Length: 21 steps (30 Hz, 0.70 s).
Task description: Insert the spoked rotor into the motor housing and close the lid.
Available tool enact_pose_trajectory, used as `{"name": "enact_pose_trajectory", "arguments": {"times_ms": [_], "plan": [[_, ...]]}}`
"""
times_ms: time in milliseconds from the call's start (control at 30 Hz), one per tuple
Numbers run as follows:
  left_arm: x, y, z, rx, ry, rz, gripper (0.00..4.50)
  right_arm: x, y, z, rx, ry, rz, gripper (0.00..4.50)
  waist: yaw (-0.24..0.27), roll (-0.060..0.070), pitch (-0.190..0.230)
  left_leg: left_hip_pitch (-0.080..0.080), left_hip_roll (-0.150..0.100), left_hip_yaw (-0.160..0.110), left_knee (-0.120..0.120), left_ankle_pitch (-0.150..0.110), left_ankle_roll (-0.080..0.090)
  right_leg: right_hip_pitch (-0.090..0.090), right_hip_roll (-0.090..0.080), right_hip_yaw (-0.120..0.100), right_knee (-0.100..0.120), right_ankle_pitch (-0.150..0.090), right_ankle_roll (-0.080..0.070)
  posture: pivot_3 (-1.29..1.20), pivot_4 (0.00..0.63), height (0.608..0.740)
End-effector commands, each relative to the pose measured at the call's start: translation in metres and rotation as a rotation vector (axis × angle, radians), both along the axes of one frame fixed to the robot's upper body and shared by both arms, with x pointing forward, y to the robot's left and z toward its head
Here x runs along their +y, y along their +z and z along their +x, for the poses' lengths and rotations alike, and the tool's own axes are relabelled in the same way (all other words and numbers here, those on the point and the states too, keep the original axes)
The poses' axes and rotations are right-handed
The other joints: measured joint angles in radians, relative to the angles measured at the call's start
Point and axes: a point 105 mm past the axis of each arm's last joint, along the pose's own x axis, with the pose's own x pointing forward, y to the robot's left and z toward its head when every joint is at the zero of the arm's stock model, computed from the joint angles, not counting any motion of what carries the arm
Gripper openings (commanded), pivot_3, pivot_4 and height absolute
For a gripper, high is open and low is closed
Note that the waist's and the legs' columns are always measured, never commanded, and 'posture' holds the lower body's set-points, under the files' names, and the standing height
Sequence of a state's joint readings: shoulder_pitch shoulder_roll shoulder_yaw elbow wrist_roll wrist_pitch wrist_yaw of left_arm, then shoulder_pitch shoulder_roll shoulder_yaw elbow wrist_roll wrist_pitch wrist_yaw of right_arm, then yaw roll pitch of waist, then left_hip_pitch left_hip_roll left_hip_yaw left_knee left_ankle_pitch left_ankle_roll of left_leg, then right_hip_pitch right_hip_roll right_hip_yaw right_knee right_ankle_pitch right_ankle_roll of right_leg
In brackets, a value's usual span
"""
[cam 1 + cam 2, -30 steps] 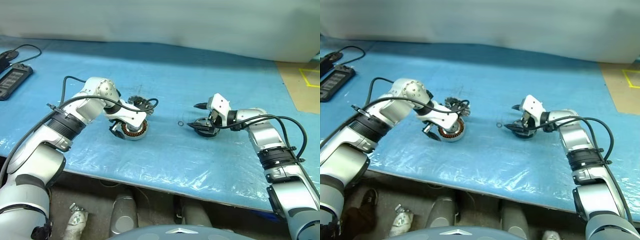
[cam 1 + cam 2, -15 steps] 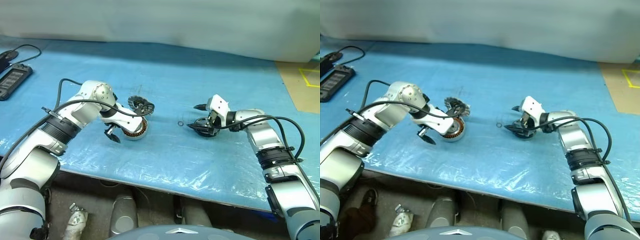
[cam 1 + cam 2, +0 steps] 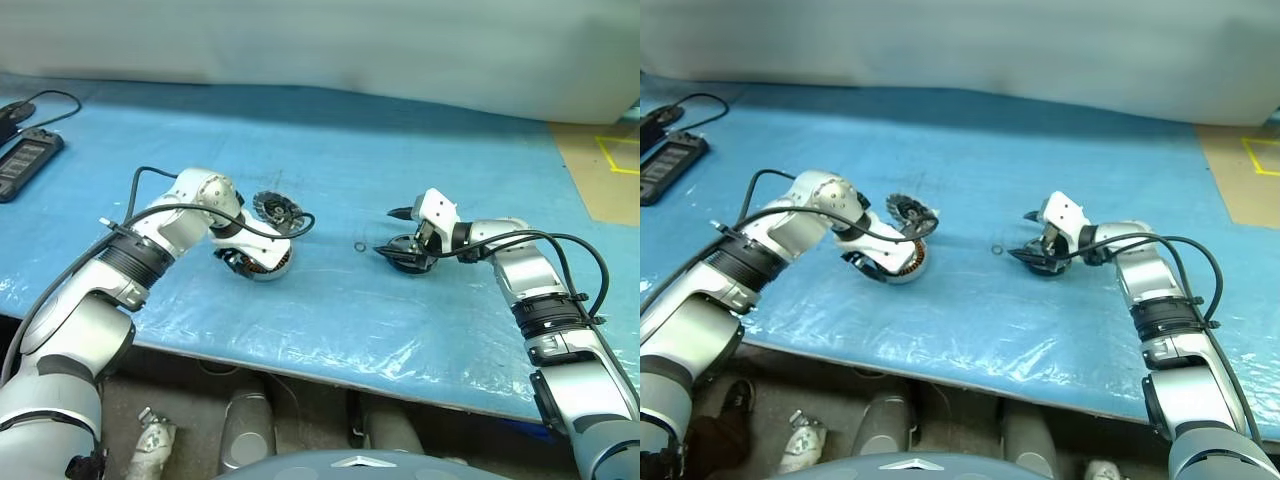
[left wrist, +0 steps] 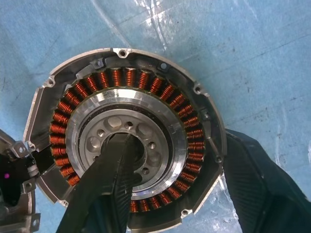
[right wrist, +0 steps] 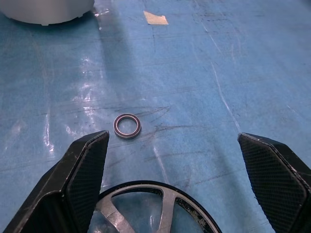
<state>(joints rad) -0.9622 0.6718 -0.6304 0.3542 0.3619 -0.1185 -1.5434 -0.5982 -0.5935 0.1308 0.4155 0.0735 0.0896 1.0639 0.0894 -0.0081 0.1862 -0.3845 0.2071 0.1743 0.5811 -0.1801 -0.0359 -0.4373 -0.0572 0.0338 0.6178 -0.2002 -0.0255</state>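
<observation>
Copper-wound housing (image 4: 126,141) on blue table (image 3: 420,140), straddled by left tool (image 4: 160,194), jaws apart, probably to steady it; right tool (image 5: 175,184) spread wide above rotor (image 5: 155,208).

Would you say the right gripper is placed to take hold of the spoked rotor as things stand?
Probably not. The right gripper stands open, its jaws above the spoked rotor, which lies on the blue mat. Nothing sits between them; the small ring lies apart, further ahead.
</observation>
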Motion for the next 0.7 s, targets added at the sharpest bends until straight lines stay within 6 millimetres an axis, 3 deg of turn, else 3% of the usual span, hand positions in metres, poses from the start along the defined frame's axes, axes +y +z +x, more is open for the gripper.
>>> {"name": "enact_pose_trajectory", "arguments": {"times_ms": [33, 167, 400, 700], "plan": [[0.012, -0.005, 0.001, 0.013, 0.030, 0.046, 2.78, 0.004, 0.015, 0.002, -0.061, 0.009, 0.020, 4.50, 0.000, 0.000, 0.000, 0.000, 0.000, 0.000, 0.000, 0.000, 0.000, 0.000, 0.000, 0.000, 0.000, 0.000, 0.000, 0.00, 0.150, 0.740], [0.008, -0.003, -0.001, 0.028, 0.032, 0.031, 2.78, 0.003, 0.014, 0.003, -0.065, -0.002, 0.024, 4.50, 0.000, 0.000, 0.000, 0.000, 0.000, 0.000, 0.000, 0.000, 0.000, 0.000, 0.000, 0.000, 0.000, 0.000, 0.000, 0.00, 0.150, 0.740], [-0.027, 0.018, -0.002, 0.059, 0.035, -0.074, 2.78, 0.003, 0.011, 0.004, -0.073, -0.026, 0.042, 4.50, 0.005, 0.000, 0.000, -0.001, -0.001, 0.000, 0.000, 0.000, 0.000, 0.000, -0.001, 0.000, -0.001, 0.000, 0.000, 0.00, 0.150, 0.740], [-0.056, 0.033, 0.001, 0.067, 0.008, -0.117, 2.78, 0.008, 0.001, 0.001, -0.090, -0.072, 0.093, 4.50, 0.007, 0.000, 0.000, -0.003, 0.000, 0.000, 0.000, 0.000, 0.000, 0.000, -0.001, -0.001, -0.003, 0.000, 0.000, 0.00, 0.150, 0.740]]}}
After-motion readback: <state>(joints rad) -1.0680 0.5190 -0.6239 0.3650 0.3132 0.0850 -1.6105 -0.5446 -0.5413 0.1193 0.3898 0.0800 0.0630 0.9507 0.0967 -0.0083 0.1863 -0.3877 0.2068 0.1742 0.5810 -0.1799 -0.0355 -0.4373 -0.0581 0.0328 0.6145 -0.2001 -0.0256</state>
